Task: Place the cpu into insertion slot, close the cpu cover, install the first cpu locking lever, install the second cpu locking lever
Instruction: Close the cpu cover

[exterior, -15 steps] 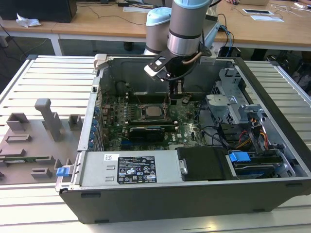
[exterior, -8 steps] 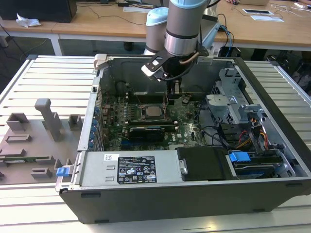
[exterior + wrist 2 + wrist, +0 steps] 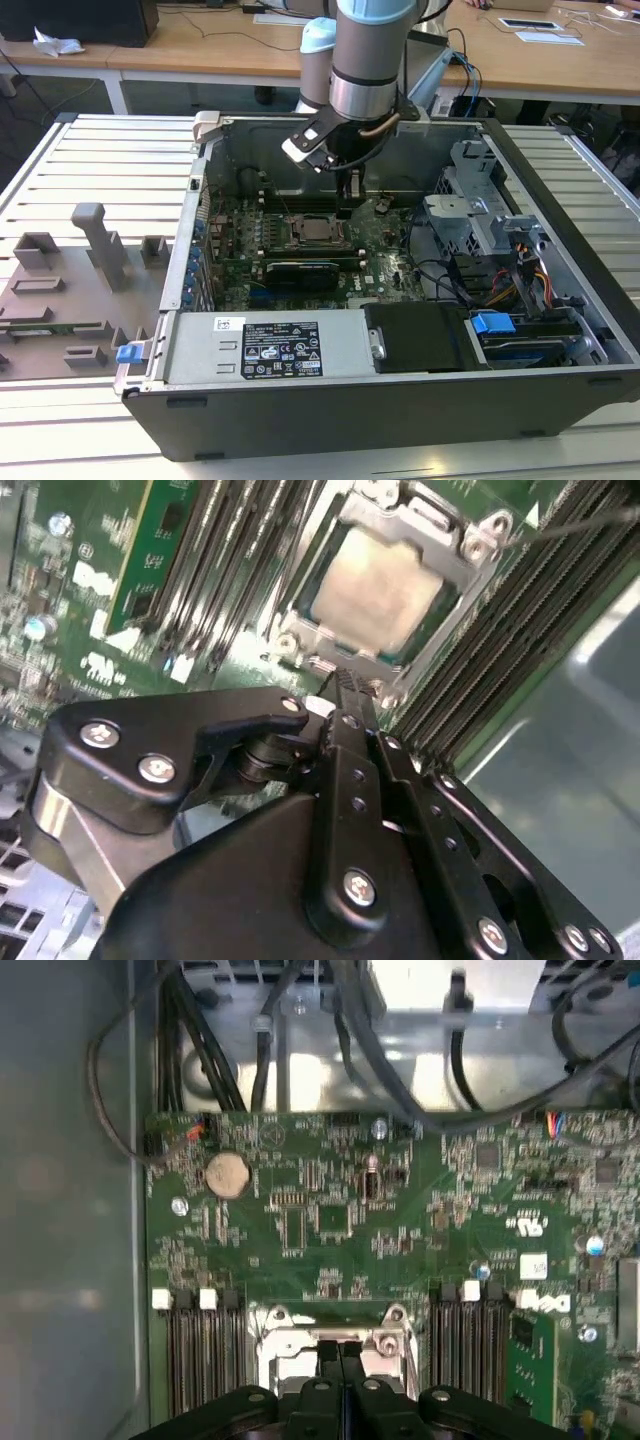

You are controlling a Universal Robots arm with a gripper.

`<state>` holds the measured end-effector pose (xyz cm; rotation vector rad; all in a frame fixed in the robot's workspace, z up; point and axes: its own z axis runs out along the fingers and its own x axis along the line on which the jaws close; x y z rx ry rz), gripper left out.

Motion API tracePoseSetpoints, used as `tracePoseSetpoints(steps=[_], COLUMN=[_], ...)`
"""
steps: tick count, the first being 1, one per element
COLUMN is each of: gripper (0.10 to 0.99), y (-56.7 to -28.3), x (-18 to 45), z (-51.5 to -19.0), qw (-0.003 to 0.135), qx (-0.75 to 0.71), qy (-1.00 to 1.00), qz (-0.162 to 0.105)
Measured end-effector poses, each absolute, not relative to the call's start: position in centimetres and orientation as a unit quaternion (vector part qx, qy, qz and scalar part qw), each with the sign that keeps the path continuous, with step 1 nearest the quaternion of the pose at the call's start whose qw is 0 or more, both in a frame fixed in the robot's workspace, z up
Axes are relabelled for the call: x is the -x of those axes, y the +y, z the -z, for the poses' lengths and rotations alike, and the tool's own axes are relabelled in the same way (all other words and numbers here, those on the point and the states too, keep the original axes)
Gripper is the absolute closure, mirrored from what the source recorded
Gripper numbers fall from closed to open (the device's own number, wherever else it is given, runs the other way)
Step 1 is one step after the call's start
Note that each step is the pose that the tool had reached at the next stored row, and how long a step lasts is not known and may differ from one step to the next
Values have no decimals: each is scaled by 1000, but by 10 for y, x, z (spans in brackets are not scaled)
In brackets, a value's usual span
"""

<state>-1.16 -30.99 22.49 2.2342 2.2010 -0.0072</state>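
The cpu (image 3: 385,585) lies flat in the insertion slot (image 3: 300,630), its dull silver top showing through the window of the cpu cover (image 3: 440,525), which lies down around it. In the exterior view the insertion slot (image 3: 315,232) sits mid-motherboard. My gripper (image 3: 353,188) hangs just above the board, beside the slot on the exterior view's right. Its black fingers (image 3: 345,695) are pressed together with nothing between them, their tip at the socket frame's edge (image 3: 330,1340). A thin metal lever rod (image 3: 575,525) runs off from one corner of the socket.
The open computer case (image 3: 330,420) lies on a slatted table. Memory slots (image 3: 520,630) flank the socket. A black card (image 3: 305,270) lies in front of the socket, and cables and a drive cage (image 3: 480,210) fill the exterior view's right. Grey fixtures (image 3: 95,250) stand outside on the left.
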Motion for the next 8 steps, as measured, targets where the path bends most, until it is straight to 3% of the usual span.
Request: tracePoseSetpoints(steps=[8], gripper=[980], y=[-310], x=[45], z=[-220], qw=[3], qx=[-712], qy=[702], qz=[2])
